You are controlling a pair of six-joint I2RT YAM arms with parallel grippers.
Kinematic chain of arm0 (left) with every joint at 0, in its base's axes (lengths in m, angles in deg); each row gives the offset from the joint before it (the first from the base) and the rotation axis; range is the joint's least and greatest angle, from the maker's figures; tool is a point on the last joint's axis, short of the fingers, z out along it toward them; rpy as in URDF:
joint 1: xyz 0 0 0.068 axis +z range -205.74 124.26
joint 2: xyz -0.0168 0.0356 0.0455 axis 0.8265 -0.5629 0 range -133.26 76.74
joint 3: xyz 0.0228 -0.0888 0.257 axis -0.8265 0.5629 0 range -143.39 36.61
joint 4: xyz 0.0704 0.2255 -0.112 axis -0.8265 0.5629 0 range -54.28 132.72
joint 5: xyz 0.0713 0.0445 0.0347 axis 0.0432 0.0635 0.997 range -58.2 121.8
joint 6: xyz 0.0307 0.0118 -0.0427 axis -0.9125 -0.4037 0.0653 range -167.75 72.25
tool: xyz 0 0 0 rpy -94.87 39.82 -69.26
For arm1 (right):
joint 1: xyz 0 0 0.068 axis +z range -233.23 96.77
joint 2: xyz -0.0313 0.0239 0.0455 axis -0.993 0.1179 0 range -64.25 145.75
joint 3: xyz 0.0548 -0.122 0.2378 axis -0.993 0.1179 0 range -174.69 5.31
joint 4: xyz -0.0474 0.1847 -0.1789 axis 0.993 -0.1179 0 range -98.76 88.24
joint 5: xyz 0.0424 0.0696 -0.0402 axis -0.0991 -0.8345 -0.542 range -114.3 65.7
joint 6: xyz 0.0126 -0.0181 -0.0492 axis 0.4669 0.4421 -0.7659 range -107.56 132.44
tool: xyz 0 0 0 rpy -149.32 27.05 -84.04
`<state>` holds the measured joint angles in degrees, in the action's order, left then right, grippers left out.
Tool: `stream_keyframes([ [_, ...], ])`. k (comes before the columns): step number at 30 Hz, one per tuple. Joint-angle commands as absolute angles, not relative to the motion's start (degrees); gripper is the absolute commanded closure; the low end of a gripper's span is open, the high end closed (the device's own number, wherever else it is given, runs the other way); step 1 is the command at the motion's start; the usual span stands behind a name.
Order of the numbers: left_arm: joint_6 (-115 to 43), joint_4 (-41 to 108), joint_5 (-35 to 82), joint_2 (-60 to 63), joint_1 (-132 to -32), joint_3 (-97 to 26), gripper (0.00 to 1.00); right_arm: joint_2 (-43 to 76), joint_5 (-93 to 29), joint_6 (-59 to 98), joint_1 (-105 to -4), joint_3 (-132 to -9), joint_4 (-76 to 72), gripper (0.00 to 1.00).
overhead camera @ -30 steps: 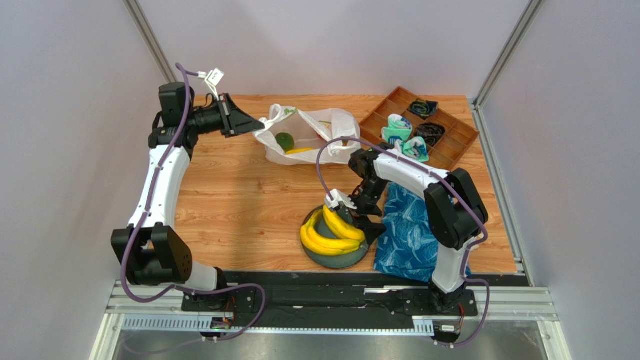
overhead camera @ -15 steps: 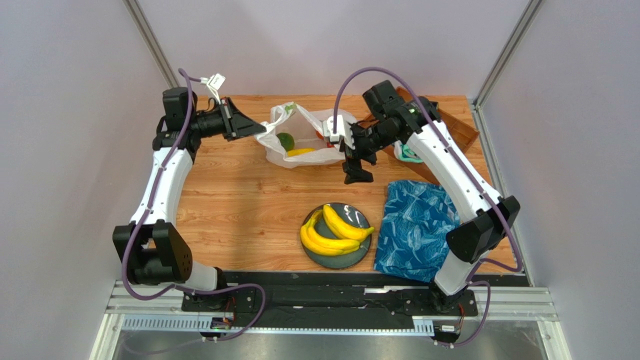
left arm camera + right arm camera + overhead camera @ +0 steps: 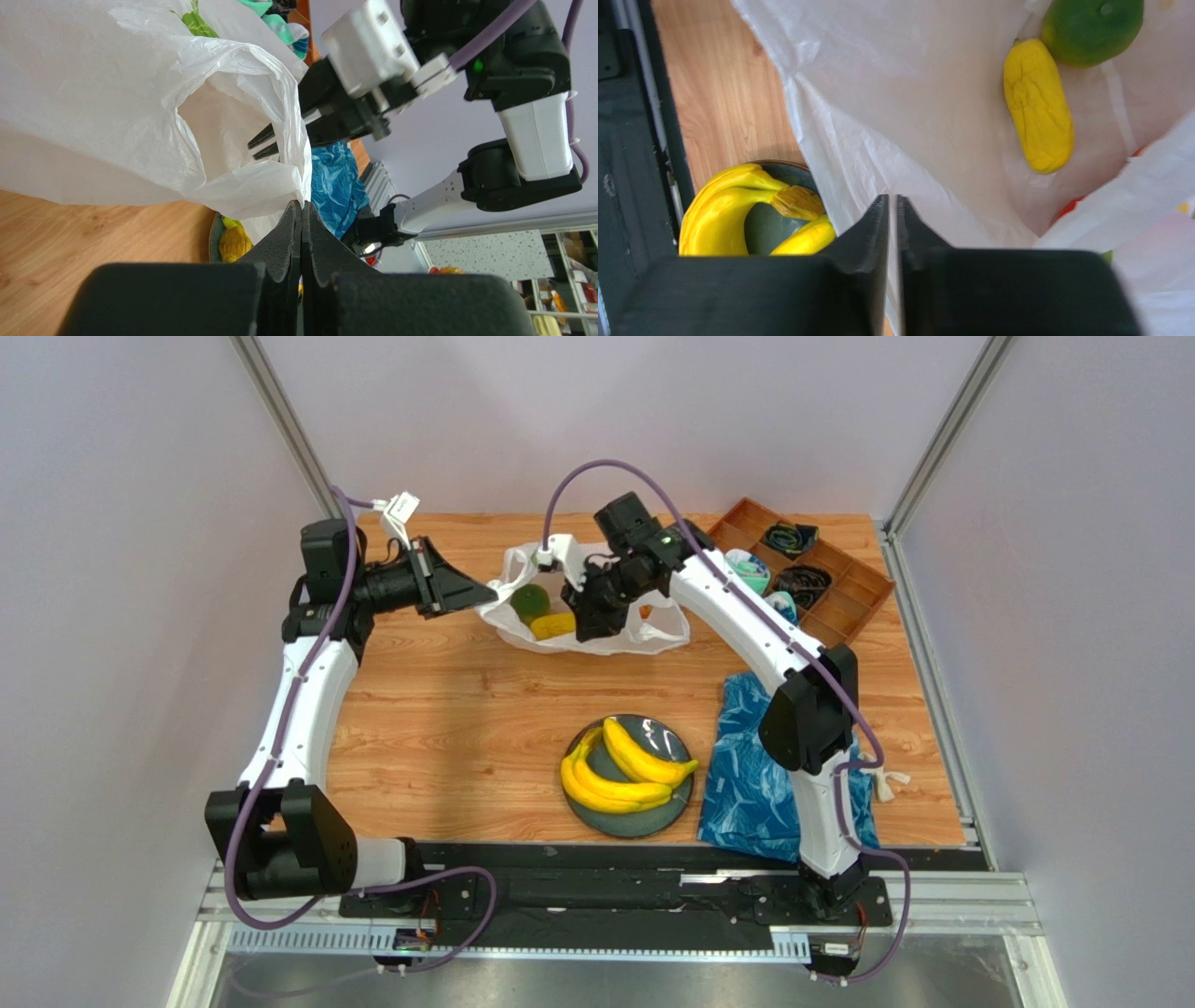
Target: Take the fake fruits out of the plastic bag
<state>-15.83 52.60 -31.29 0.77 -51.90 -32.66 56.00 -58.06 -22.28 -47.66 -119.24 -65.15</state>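
Note:
The white plastic bag (image 3: 617, 633) lies at the back of the table with its mouth held up. My left gripper (image 3: 484, 592) (image 3: 302, 204) is shut on the bag's left rim (image 3: 281, 189). My right gripper (image 3: 589, 626) (image 3: 893, 198) hangs over the mouth, jaws closed to a thin slit with only the bag (image 3: 836, 133) behind it showing through. Inside lie a green fruit (image 3: 1092, 21), a yellow piece (image 3: 1038, 105) and a red-orange sliver (image 3: 1069, 208). A banana bunch (image 3: 624, 770) rests on the dark plate (image 3: 665, 741).
A blue patterned cloth (image 3: 765, 763) lies right of the plate. A brown compartment tray (image 3: 828, 595) with teal-and-white socks (image 3: 751, 571) and black cords stands at the back right. Metal frame posts rise at both back corners.
My right arm swung from the plate, where the bananas stay, up and back to the bag's mouth, and its jaws went from wide open to nearly closed. The left gripper kept its hold.

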Motion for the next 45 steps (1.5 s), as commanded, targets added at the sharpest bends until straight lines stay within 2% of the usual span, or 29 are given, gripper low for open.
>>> stream_keyframes([
  [1,-15.4,51.3,-33.4,2.3,-52.0,-34.2,1.00,54.1,-44.6,-16.6,-45.3,-113.1,-53.7,0.94],
  [3,-15.8,51.4,-34.7,2.5,-52.0,-34.4,1.00,55.6,-35.7,-12.6,-45.6,-110.8,-47.2,0.94],
  [5,-16.7,51.9,-36.7,2.4,-52.1,-34.4,1.00,57.6,-31.7,-11.0,-47.0,-110.5,-42.2,0.92],
  [6,-17.1,52.1,-38.1,2.2,-52.1,-34.6,1.00,60.6,-29.1,-10.2,-47.6,-112.7,-41.3,0.87],
  [10,-21.0,54.9,-39.0,-0.1,-52.0,-37.6,1.00,69.7,-21.9,-8.8,-50.8,-123.4,-41.6,0.92],
  [15,-25.9,60.1,-37.9,-5.5,-52.1,-48.3,1.00,71.5,-13.5,-13.5,-52.1,-124.0,-35.2,0.84],
  [18,-27.9,60.2,-36.2,-10.9,-51.8,-57.2,1.00,74.1,-7.7,-14.2,-54.8,-127.9,-32.4,0.85],
  [23,-29.6,59.8,-33.5,-22.5,-51.8,-77.5,1.00,72.8,-6.3,-14.2,-58.0,-135.8,-25.8,0.87],
  [26,-30.3,59.8,-32.9,-24.3,-51.8,-85.0,1.00,69.8,-8.6,-12.1,-57.8,-136.7,-27.0,0.87],
  [28,-31.0,60.6,-36.3,-23.1,-51.8,-85.6,1.00,65.0,-10.0,-10.8,-57.4,-133.8,-31.4,0.89],
  [31,-33.4,65.1,-41.8,-16.5,-51.8,-77.9,1.00,56.3,-11.1,-10.2,-56.5,-119.4,-36.4,0.93],
  [32,-33.8,66.6,-42.7,-12.2,-51.8,-70.1,1.00,53.7,-12.9,-10.0,-56.3,-113.8,-37.4,0.95],
  [33,-35.1,70.1,-42.9,-9.9,-51.8,-65.6,1.00,50.4,-14.4,-8.9,-56.0,-102.9,-38.0,0.99],
  [35,-36.8,76.7,-39.6,-4.1,-52.3,-52.2,1.00,41.5,-19.5,-7.6,-56.0,-91.3,-39.0,0.98],
  [36,-37.4,77.7,-38.8,-2.6,-52.5,-47.5,1.00,38.2,-21.0,-8.3,-55.2,-82.8,-39.3,0.95],
  [37,-37.1,77.9,-37.6,-1.1,-52.7,-39.0,1.00,37.1,-21.9,-8.7,-54.6,-79.7,-39.7,0.92],
  [40,-34.0,75.2,-30.6,3.1,-54.5,-28.2,1.00,37.2,-23.4,-7.5,-52.6,-75.9,-40.4,0.84],
  [42,-31.5,71.9,-28.5,4.4,-55.3,-26.3,1.00,36.9,-28.8,-7.7,-51.3,-76.2,-39.8,0.68],
  [44,-30.7,70.7,-28.2,3.4,-55.6,-26.8,1.00,38.3,-31.4,-8.2,-50.5,-79.6,-40.9,0.60],
  [45,-30.8,70.6,-28.1,2.7,-55.6,-27.5,1.00,39.0,-31.7,-8.2,-49.7,-81.2,-42.7,0.59],
])
